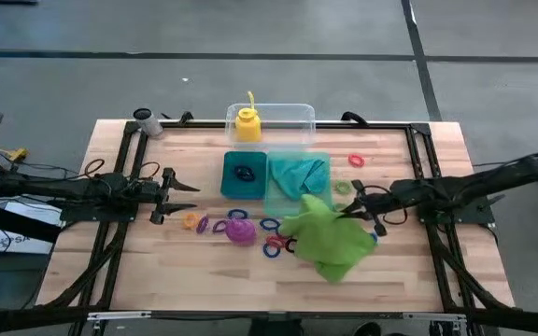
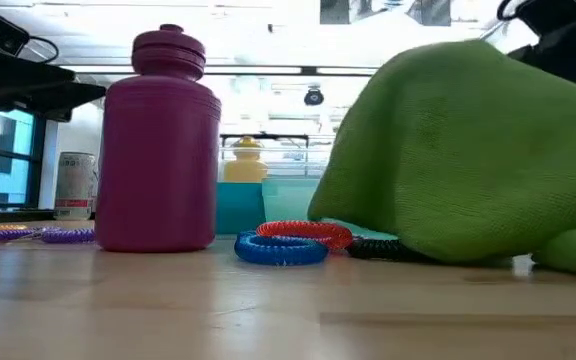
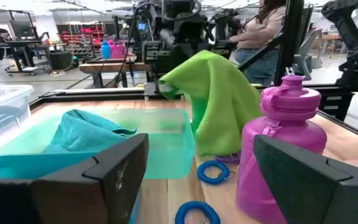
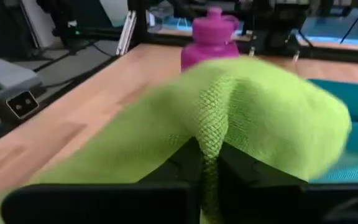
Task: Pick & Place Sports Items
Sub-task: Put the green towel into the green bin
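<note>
Surface, high view: wooden surface (image 1: 157, 271); teal two-part tray (image 1: 234, 159) mid-surface, clear tub (image 1: 288, 114) behind it with yellow bottle (image 1: 247, 123).
Right tool (image 1: 351, 211), high view: at lime-green cloth (image 1: 330, 240), which spreads from it toward the surface's front edge, just right of the tray's front.
Left tool (image 1: 177, 193), high view: fingers apart, waiting left of tray; right arm nearer the cloth.
Low view: cloth draped beside purple bottle (image 2: 160, 150); blue ring (image 2: 280, 250) between.
Right wrist view: fingers (image 4: 178, 168) pinched together on a cloth fold.
</note>
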Tool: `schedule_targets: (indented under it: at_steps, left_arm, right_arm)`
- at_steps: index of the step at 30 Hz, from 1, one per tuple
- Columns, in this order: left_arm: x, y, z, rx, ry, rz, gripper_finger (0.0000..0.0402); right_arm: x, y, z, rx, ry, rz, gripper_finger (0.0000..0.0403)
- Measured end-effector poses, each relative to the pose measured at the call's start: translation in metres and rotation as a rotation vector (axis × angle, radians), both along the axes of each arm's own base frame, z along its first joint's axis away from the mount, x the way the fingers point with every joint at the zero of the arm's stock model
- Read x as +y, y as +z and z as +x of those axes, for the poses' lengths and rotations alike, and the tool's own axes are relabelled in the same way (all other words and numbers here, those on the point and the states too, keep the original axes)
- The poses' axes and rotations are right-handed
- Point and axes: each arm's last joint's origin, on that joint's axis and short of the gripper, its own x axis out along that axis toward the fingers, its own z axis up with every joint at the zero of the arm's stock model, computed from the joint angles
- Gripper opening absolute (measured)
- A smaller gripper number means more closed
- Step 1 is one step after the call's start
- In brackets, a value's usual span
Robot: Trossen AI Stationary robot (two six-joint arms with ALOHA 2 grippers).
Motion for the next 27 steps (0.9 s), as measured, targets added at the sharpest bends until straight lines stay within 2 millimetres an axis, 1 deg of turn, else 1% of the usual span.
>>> schedule_targets:
  at_steps: [12,27]
  left_arm:
    - [0.000,0.000,0.000,0.001,0.001,0.000,0.0236]
    - [0.000,0.000,0.000,0.001,0.001,0.000,0.0236]
  right_arm:
    - [-0.002,0.019,-0.010,-0.142,0.006,0.004,0.0001]
    - [-0.002,0.041,-0.009,-0.357,0.005,0.051,0.0001]
